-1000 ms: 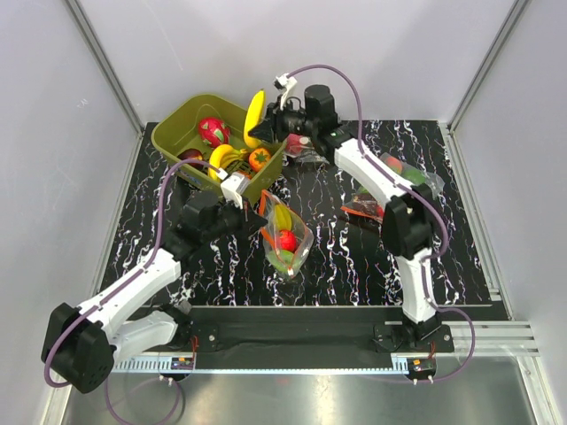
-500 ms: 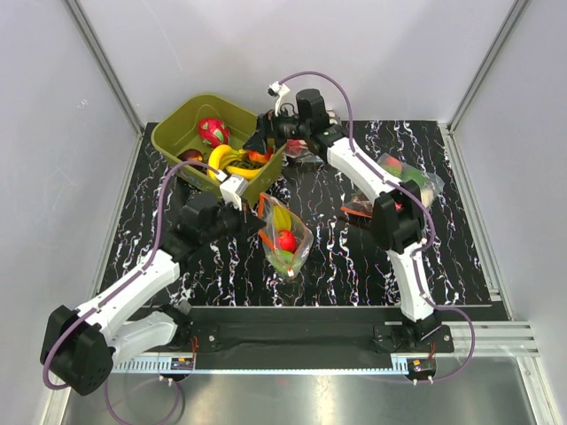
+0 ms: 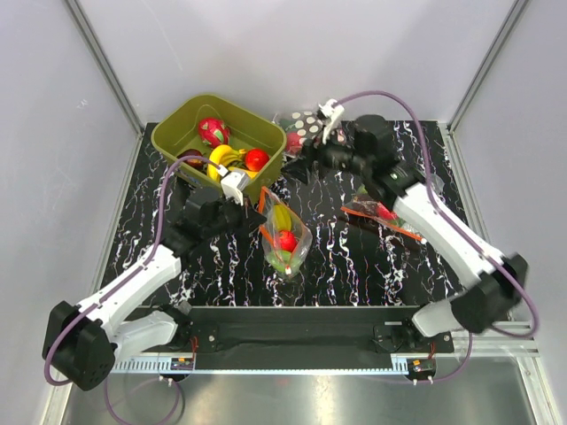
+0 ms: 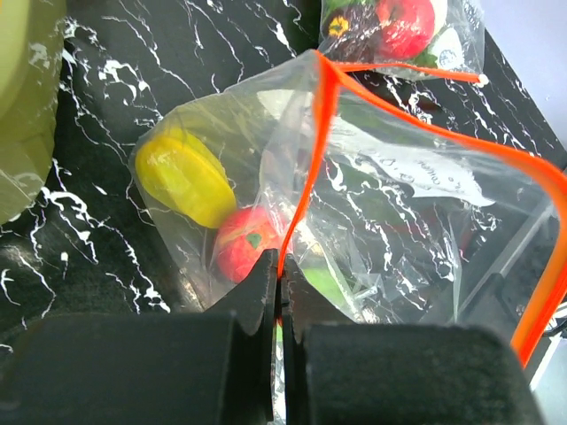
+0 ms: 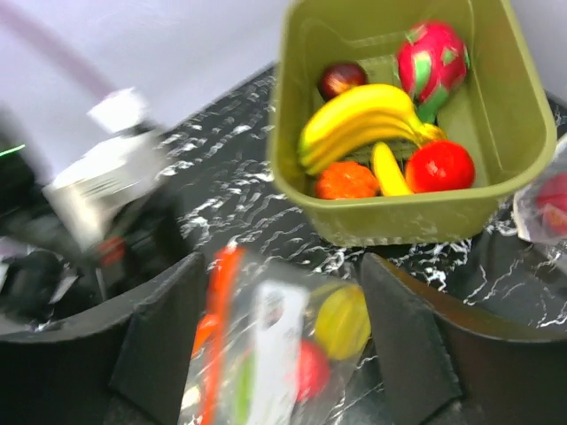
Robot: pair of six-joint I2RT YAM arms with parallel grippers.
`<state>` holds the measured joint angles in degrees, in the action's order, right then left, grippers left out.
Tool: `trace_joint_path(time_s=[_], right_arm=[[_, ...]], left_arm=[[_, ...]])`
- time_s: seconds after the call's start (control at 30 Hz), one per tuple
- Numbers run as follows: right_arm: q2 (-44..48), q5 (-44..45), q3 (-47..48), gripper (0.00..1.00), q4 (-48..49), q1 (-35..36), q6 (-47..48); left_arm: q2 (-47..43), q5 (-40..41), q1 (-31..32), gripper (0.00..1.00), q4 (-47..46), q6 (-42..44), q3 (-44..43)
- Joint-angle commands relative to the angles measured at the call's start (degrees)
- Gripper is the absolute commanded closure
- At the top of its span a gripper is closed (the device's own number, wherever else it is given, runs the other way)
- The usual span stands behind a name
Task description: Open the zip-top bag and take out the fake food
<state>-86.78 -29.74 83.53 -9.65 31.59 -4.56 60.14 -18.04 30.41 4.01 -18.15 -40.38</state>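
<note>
Jaws: left gripper (image 4: pixel 280 292) kept clamped on the zip strip (image 4: pixel 306 177), bag (image 3: pixel 285 239) held open mid-table; right gripper (image 5: pixel 283 301) released, empty, pulled back right after banana (image 5: pixel 387 170) was dropped in far-left bin (image 3: pixel 177 133); food (image 4: pixel 182 177) still left in bag.

Black white-veined marble tabletop (image 3: pixel 354 257); pale grey walls (image 3: pixel 310 53); aluminium corner posts (image 3: pixel 104 62).

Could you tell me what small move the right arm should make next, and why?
Probably lower the right gripper into the bag to take the yellow piece. Its jaws stand open and empty, facing the bag. The left gripper pinches the orange strip and holds the mouth open, and a red piece lies inside too.
</note>
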Motion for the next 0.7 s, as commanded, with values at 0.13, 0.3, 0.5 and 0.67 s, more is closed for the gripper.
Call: trace_joint_path(time_s=[0.13, 0.3, 0.5, 0.67], right_arm=[[12.2, -1.0, -7.9, 0.4, -6.9, 8.1, 1.0], [11.0, -3.7, -10.2, 0.47, -7.2, 13.0, -0.3], [4.7, -1.1, -10.1, 0.48, -9.1, 13.4, -5.0], [-2.2, 7.8, -7.9, 0.47, -15.2, 13.2, -4.8]], left_arm=[[-0.1, 1.6, 0.0, 1.0, 1.0, 1.1, -4.6], [-0.6, 1.9, -0.1, 1.0, 2.8, 1.0, -4.8], [-2.5, 2.7, 0.0, 1.0, 4.8, 1.5, -4.7], [-3.7, 3.0, 0.0, 1.0, 6.0, 1.8, -4.4]])
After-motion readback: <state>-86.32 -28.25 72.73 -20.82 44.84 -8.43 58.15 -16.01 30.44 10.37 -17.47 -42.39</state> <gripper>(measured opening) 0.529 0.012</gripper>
